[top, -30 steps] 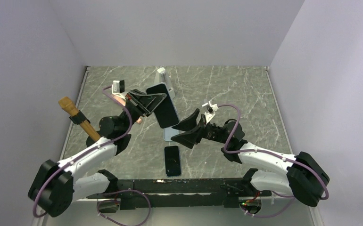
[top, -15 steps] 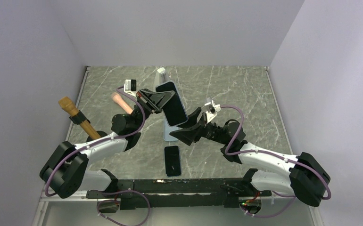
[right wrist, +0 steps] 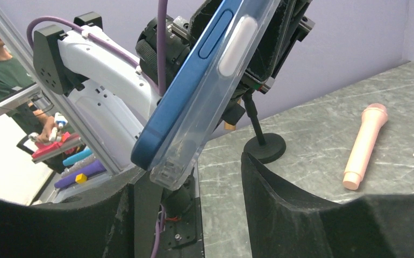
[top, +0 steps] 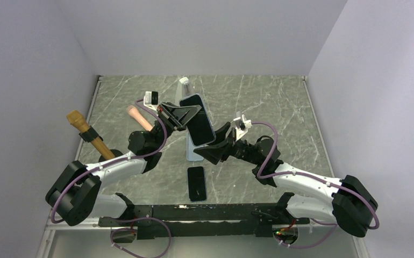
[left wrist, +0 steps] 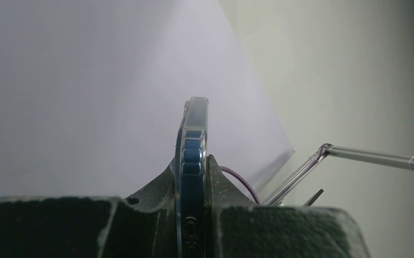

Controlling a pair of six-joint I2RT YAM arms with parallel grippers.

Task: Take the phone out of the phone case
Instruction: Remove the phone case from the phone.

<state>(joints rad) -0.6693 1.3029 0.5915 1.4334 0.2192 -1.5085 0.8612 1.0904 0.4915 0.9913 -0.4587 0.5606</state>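
A blue phone (top: 199, 121) in a clear case is held up in the air, tilted, by my left gripper (top: 185, 114), which is shut on it. In the left wrist view the phone (left wrist: 193, 156) stands edge-on, clamped between the two jaws. In the right wrist view the blue phone (right wrist: 186, 94) sits in the clear case (right wrist: 173, 167), and the case's lower corner hangs between my open right gripper's (right wrist: 199, 183) fingers, close to the left finger (right wrist: 135, 215). The right gripper (top: 214, 142) sits just below and right of the phone and holds nothing.
A dark phone (top: 196, 183) lies flat near the front. A pale phone-shaped slab (top: 192, 149) lies under the held phone. A pink microphone (top: 139, 117) and a wooden-handled tool (top: 89, 134) are at the left. A white object (top: 184, 85) stands at the back.
The left arm carried the cased phone right and toward the middle. The right gripper, still open, moved up to the phone's lower end.
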